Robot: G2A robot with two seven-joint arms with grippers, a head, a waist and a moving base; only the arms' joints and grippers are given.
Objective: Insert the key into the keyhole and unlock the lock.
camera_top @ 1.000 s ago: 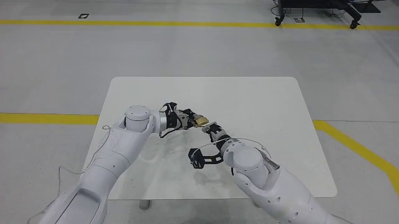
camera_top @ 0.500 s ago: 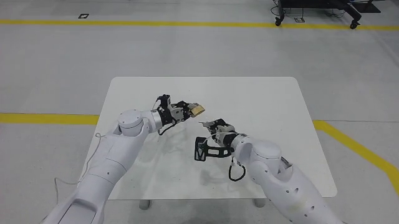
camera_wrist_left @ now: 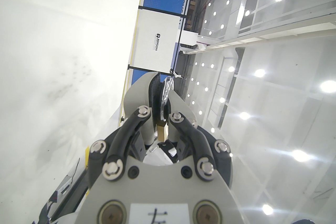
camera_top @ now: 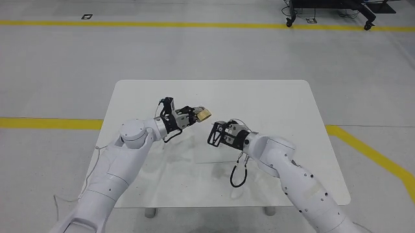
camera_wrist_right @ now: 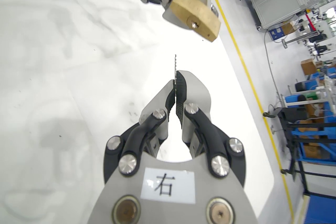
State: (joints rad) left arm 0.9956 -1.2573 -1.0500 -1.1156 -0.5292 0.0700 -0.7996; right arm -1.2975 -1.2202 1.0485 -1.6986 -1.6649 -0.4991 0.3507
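While the left claw (camera_top: 192, 114) clamps the brass lock (camera_wrist_right: 195, 19) above the table (camera_top: 285, 97), just left of the top view's centre, the right claw (camera_wrist_right: 176, 83), pinched shut on the thin key (camera_wrist_right: 175, 64), sits near. Best line the blade square with the keyhole (camera_wrist_right: 194, 24), then advance straight and slow.

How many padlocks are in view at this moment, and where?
1. The brass padlock is held in the left gripper, its keyhole end toward the key gripped by the right gripper. None seems hidden.

White table (camera_top: 279, 100) — faintly smudged top
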